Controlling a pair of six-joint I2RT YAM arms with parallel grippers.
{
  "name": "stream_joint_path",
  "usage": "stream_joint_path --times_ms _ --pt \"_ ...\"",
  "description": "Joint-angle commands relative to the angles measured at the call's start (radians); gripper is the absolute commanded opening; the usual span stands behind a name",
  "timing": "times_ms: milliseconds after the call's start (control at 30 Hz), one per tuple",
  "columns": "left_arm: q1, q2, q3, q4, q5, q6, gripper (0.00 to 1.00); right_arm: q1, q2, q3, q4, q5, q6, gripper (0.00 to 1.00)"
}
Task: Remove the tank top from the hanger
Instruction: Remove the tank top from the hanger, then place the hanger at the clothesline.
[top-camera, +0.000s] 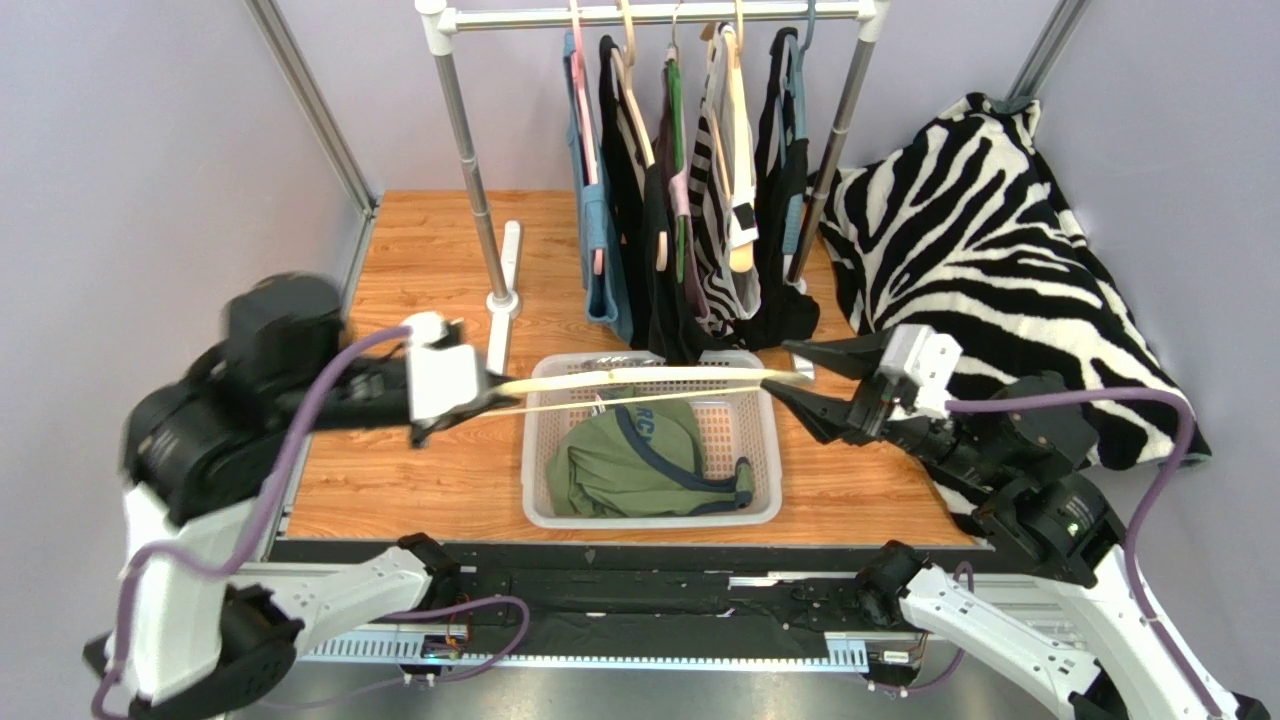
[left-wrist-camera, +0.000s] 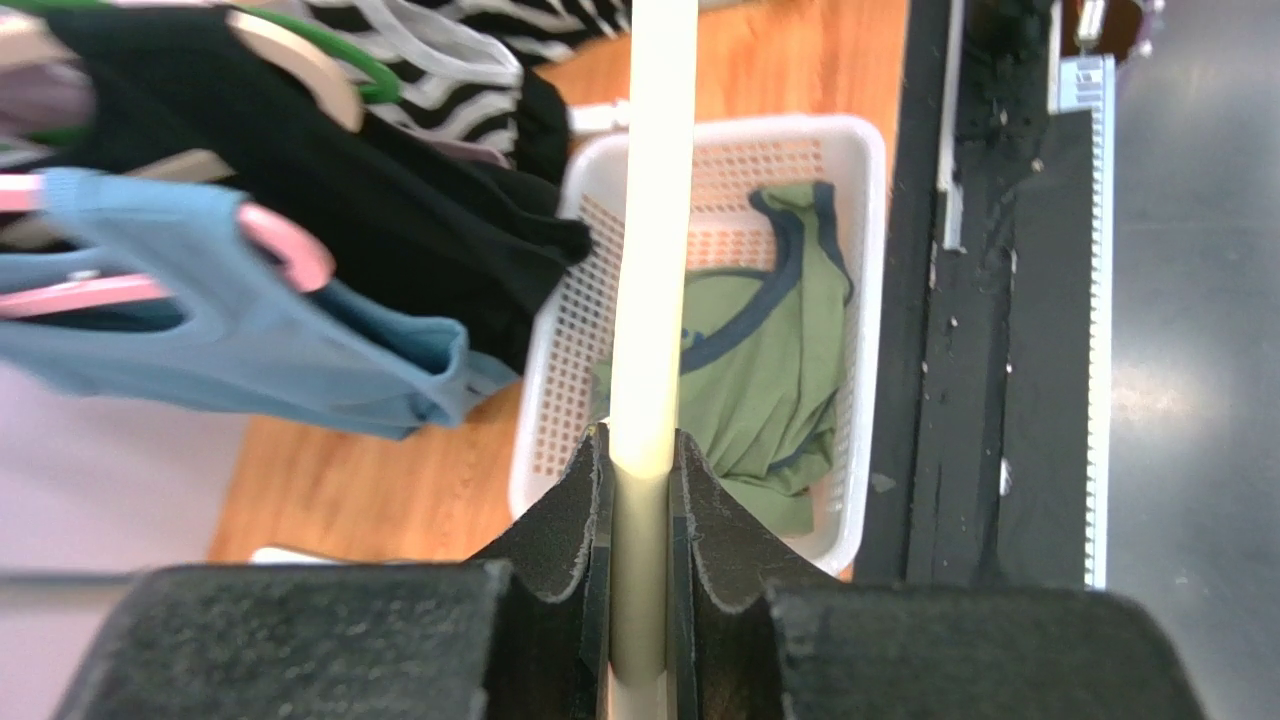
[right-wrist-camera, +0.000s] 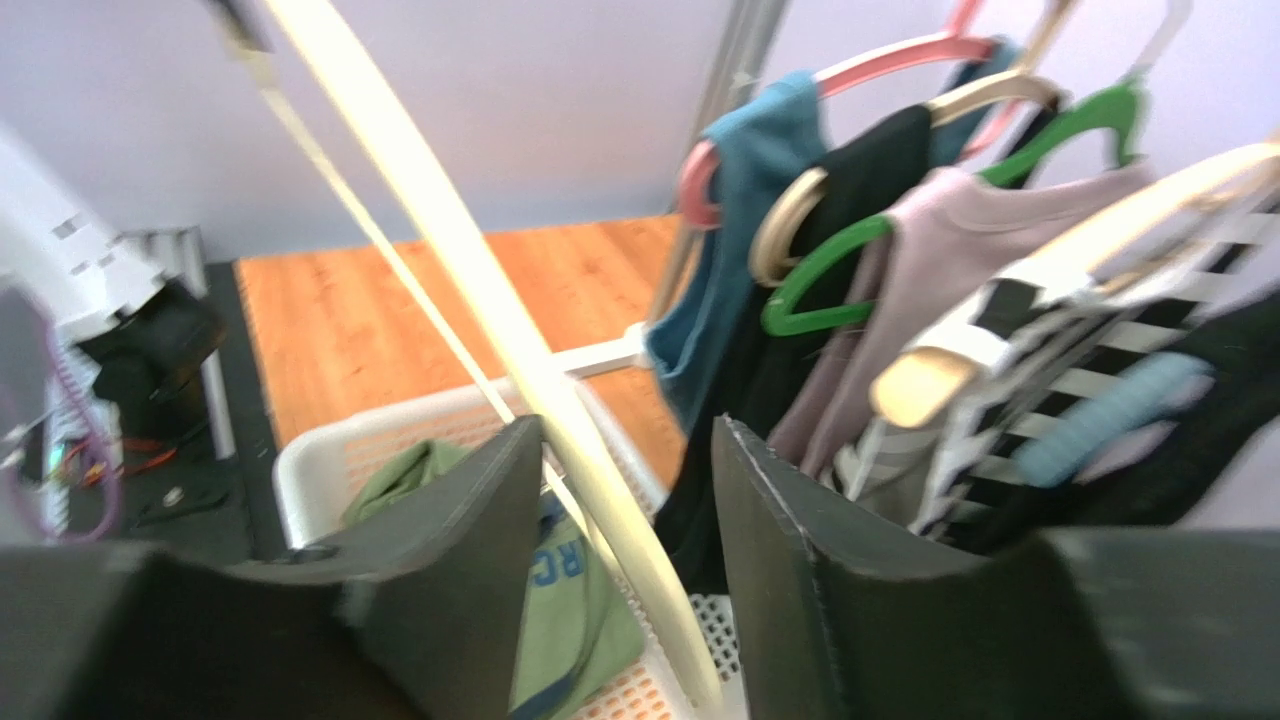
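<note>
Now bare, the hanger (top-camera: 646, 387) spans the basket (top-camera: 535, 450), my left claw (left-wrist-camera: 643, 450) clamped on one end, my right claw (right-wrist-camera: 619, 443) parted around the other, the green tank top (top-camera: 624, 462) lying inside; next, I judge, the hanger goes off to the left

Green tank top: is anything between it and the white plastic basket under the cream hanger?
Nothing visible does. The green tank top already lies inside the white plastic basket. The cream hanger, clamped in the left gripper, spans above it and looks bare.
</note>
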Motion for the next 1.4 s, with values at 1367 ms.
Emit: stream_joint_path --times_ms 1367 --pt "0.365 0.100 0.073 0.172 -0.607 -0.623 0.00 -0.008 0.011 0.016 0.035 0.435 0.138 0.51"
